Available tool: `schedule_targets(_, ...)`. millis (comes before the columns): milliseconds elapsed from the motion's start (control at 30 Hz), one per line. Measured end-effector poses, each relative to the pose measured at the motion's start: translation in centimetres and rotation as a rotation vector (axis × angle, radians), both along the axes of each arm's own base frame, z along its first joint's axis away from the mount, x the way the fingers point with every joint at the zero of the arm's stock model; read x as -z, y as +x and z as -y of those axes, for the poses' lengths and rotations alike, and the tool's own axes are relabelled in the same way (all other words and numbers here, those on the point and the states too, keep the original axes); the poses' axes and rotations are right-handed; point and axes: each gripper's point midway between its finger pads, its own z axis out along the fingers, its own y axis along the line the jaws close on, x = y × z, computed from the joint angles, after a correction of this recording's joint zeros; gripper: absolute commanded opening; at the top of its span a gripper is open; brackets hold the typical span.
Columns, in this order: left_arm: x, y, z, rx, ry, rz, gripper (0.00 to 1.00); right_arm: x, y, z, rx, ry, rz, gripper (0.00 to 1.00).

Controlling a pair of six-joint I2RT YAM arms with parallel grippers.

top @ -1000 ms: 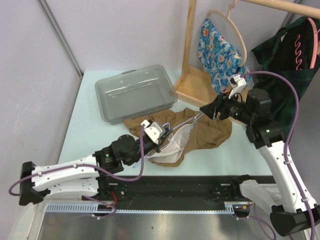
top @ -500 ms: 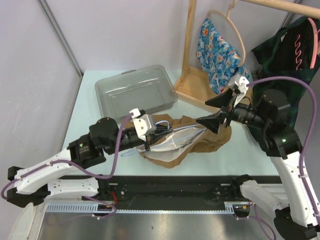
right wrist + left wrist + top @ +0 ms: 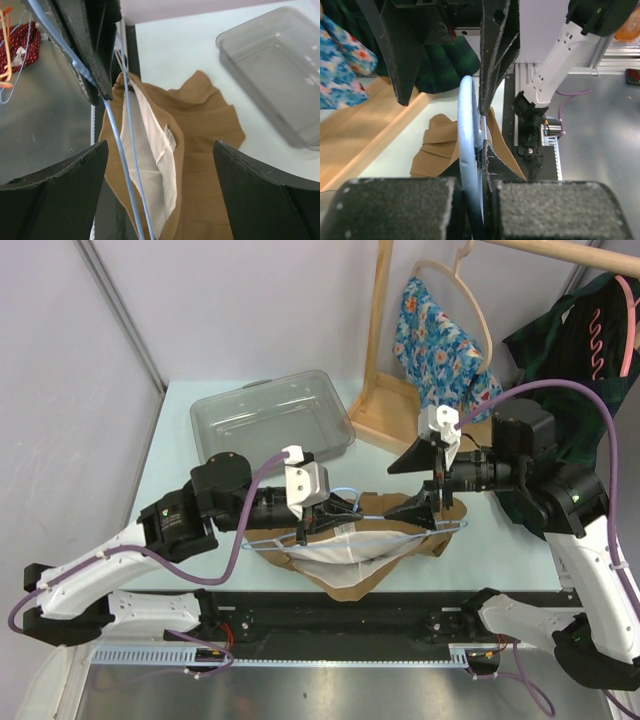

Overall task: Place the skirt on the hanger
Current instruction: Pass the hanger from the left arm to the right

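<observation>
My left gripper [image 3: 318,512] is shut on the light blue wire hanger [image 3: 440,527] near its hook and holds it above the table. In the left wrist view the hanger's wire [image 3: 468,125] runs up between the closed pads of the left gripper [image 3: 481,167]. The tan skirt [image 3: 350,562], white lining showing, hangs around the hanger's lower wires. My right gripper [image 3: 422,483] stands open at the hanger's right end. In the right wrist view the skirt [image 3: 200,150] and the hanger's wires [image 3: 121,150] lie between the spread fingers of the right gripper [image 3: 160,200], which touch neither.
A clear plastic bin [image 3: 270,425] sits on the table at the back left. A wooden rack [image 3: 385,390] at the back right carries a floral garment [image 3: 435,335] and a dark plaid one [image 3: 570,350]. A black rail [image 3: 350,620] runs along the near edge.
My right gripper has opened wide and swung left over the skirt. The left arm has lifted and turned the hanger level, drawing the skirt toward the near edge.
</observation>
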Motion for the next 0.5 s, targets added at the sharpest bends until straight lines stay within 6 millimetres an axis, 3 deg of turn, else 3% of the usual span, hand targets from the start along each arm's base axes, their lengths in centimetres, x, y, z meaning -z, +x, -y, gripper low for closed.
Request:
schedule_targets(333, 0.5, -0.5, 0.4, 0.024, 0.012, -0.039, 0.00, 2.2, -2.9, -0.4, -0.095, -0.080, -0.062, 0.83)
schedule_targets(467, 0.4, -0.5, 0.4, 0.028, 0.010, -0.041, 0.00, 3.3, -3.7, -1.4, -0.139, -0.121, -0.103, 0.71)
schedule_targets(500, 0.4, -0.6, 0.4, 0.028, 0.009, -0.041, 0.00, 3.8, -3.8, -1.8, -0.148, -0.134, -0.115, 0.55)
